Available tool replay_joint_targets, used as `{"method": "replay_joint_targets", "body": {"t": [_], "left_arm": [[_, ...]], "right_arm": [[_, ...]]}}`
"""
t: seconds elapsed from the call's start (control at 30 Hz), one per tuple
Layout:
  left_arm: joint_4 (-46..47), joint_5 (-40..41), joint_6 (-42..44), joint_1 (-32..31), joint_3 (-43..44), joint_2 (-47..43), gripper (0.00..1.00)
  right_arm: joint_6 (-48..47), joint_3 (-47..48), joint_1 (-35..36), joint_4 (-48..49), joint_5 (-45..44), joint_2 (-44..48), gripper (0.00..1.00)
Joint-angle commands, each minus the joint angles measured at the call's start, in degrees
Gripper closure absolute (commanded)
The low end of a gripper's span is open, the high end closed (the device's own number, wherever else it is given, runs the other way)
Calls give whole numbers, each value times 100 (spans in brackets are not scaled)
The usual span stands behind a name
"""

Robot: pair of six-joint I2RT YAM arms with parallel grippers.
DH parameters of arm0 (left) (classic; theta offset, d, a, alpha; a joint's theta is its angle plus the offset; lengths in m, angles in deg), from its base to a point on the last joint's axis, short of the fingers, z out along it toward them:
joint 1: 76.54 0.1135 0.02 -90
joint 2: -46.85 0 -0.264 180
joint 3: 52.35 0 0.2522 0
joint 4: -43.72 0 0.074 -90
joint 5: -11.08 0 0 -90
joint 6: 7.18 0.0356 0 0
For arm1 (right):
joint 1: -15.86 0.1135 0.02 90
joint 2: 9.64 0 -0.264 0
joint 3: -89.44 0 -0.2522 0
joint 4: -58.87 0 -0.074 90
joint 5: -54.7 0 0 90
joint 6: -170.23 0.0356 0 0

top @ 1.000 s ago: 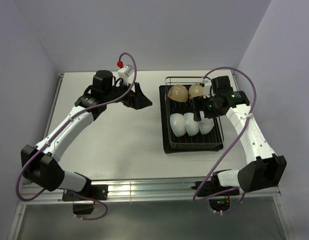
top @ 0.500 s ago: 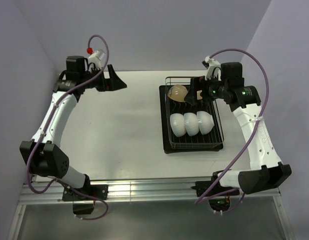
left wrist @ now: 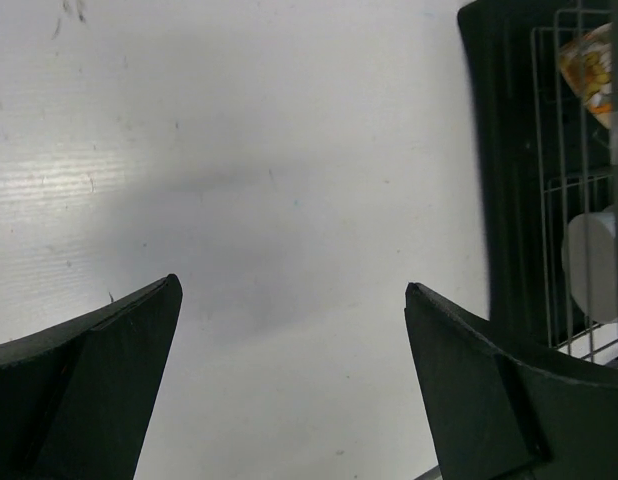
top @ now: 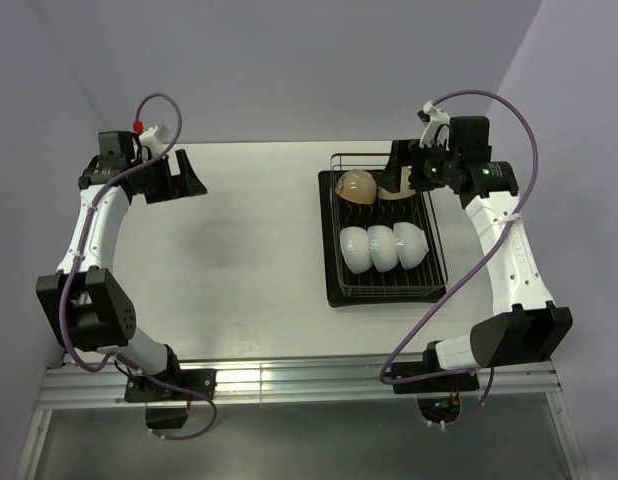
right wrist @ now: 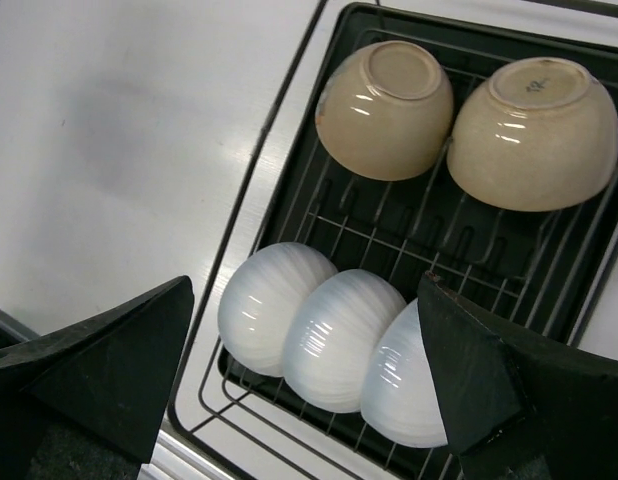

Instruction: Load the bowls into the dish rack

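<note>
Three white bowls (right wrist: 319,340) on edge, two tan bowls (right wrist: 384,110) bottom-up behind, all in dish rack (top: 389,288) | left gripper (left wrist: 291,290) wide, empty, over tabletop (left wrist: 239,150) | right gripper (right wrist: 304,285) wide, empty, above rack | judged glazed, stiff, slick, chip-prone: pinch across rim.

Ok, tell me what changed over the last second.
Left claw pulled back from mid-table to the far left corner, open. Right claw backed off the dish rack toward its far edge, open and empty. The three white bowls and two tan bowls stayed in the rack.
</note>
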Motion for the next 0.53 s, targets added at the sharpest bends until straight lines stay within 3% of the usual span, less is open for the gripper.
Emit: {"method": "replay_joint_targets", "body": {"t": [0.0,0.2,0.5], "left_arm": [[164,259,259,-39,-320,-485,0],[314,373,276,-39,-655,-731,0],[314,400,365,-39,-471,-916,1]], "right_arm": [[37,-85,-137,315,110,34,0],[11,-314,-190,298,154,165,0],[-16,-368,-313,227,285,289,0]]}}
